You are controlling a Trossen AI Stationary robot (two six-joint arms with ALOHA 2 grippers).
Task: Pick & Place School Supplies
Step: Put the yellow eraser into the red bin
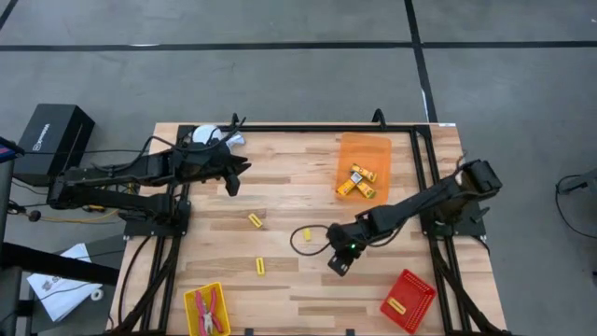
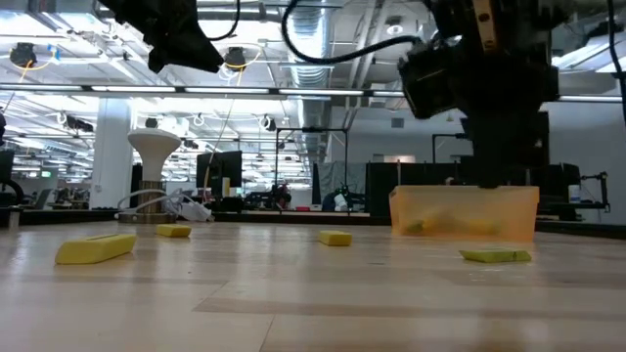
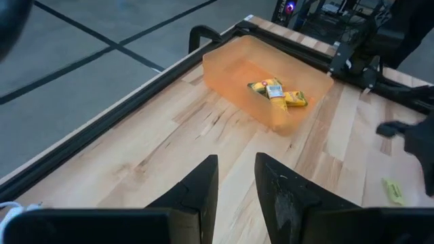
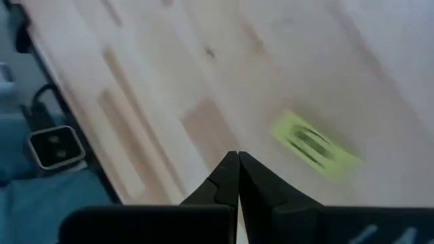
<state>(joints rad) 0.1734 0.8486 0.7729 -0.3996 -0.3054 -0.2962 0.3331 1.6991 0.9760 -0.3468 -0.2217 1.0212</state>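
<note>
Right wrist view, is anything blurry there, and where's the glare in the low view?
Right wrist view: the yellow labelled block and the wood grain are smeared, while the shut right gripper is sharper. Low view: bright ceiling strip lights glare behind the arms, leaving them as dark silhouettes; the orange tray looks hazy.

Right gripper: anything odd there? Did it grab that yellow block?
Yes, odd: the right gripper is shut on nothing. Its fingertips meet, and the yellow block lies loose on the table beside them, unheld.
</note>
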